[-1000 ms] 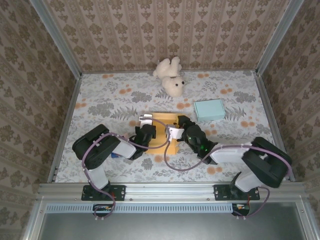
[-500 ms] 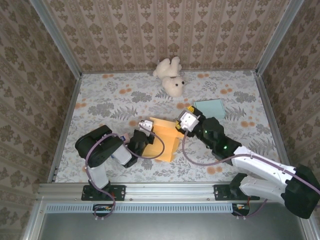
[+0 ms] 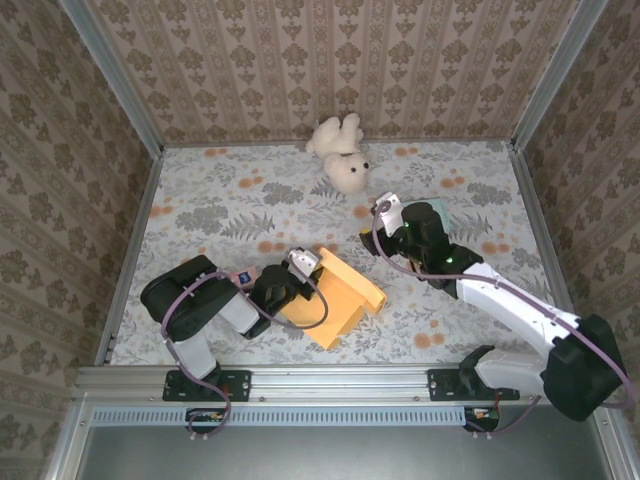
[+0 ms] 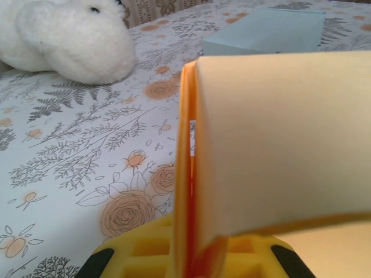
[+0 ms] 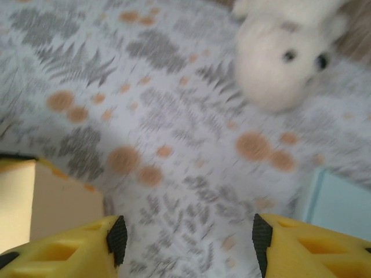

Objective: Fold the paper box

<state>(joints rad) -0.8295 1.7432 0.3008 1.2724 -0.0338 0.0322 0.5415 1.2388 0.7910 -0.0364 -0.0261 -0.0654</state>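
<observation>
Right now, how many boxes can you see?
2. The orange paper box is near the front, in the left fingers; the light blue box is farther back, partly hidden.

Top view was bright and evenly lit from above, no glare. Faint soft shadows lay under orange paper box (image 3: 345, 295), nearer camera than white plush bear (image 3: 340, 155). Wall rails (image 3: 120, 80) either side of bear leaned outward, wide-angle distortion. Left wrist view: box flap in front of bear was soft-focused, floral table cover (image 4: 104, 145) beside bear sharper. Right wrist view was motion-blurred throughout, bear smeared.
</observation>
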